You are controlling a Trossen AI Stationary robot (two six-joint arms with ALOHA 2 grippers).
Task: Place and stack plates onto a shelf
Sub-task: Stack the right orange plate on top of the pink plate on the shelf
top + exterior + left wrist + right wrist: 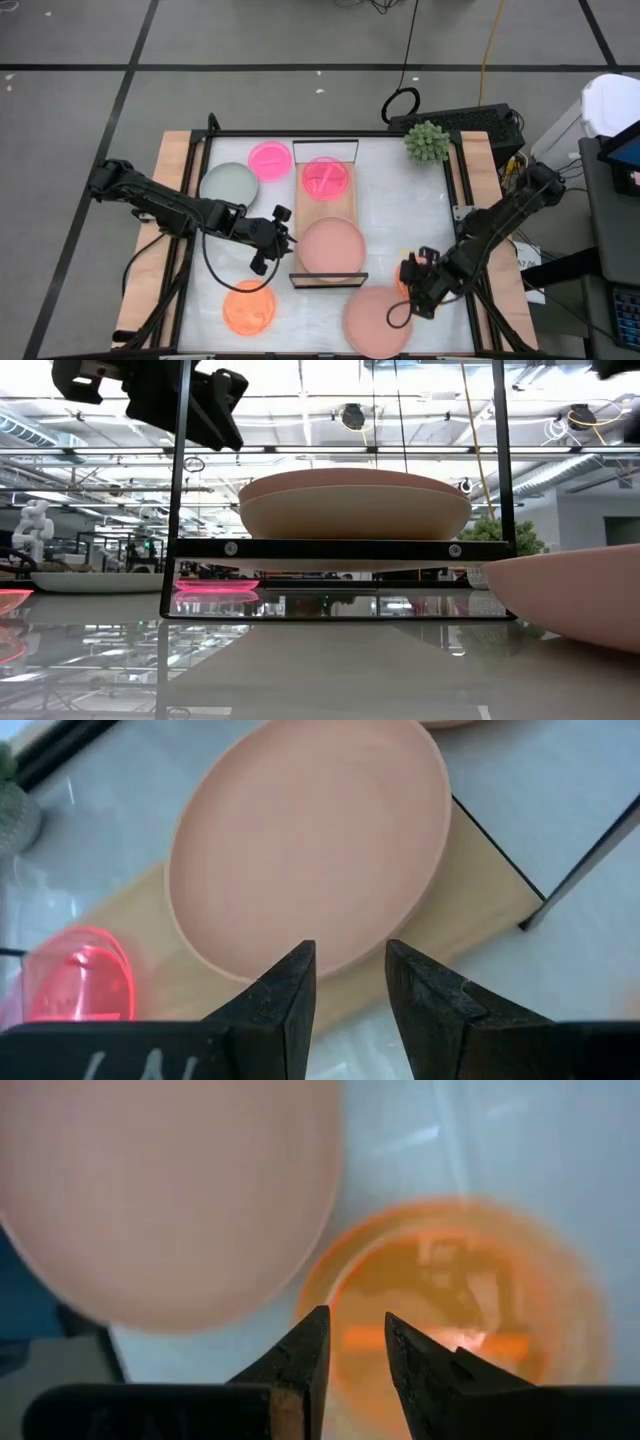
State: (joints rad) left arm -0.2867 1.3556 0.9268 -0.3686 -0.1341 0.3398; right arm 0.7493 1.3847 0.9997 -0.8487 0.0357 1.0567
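Note:
The light-wood shelf (325, 215) carries a hot-pink plate (325, 178) at its far end. At its near end a dusty-pink plate (332, 247) lies on a beige plate (355, 520). My left gripper (286, 240) is open at the shelf's left side, and its fingertips (350, 955) are just short of the dusty-pink plate's rim (300, 935). My right gripper (408, 280) is open above a small orange plate (470, 1300) that lies flat on the table. The fingers stand over that plate's rim.
On the table lie a hot-pink plate (269, 158), a grey-green plate (229, 184), a second orange plate (249, 307) and a large dusty-pink plate (378, 320) at the near edge. A spiky green plant (427, 141) stands at the far right corner. Black frame bars edge the table.

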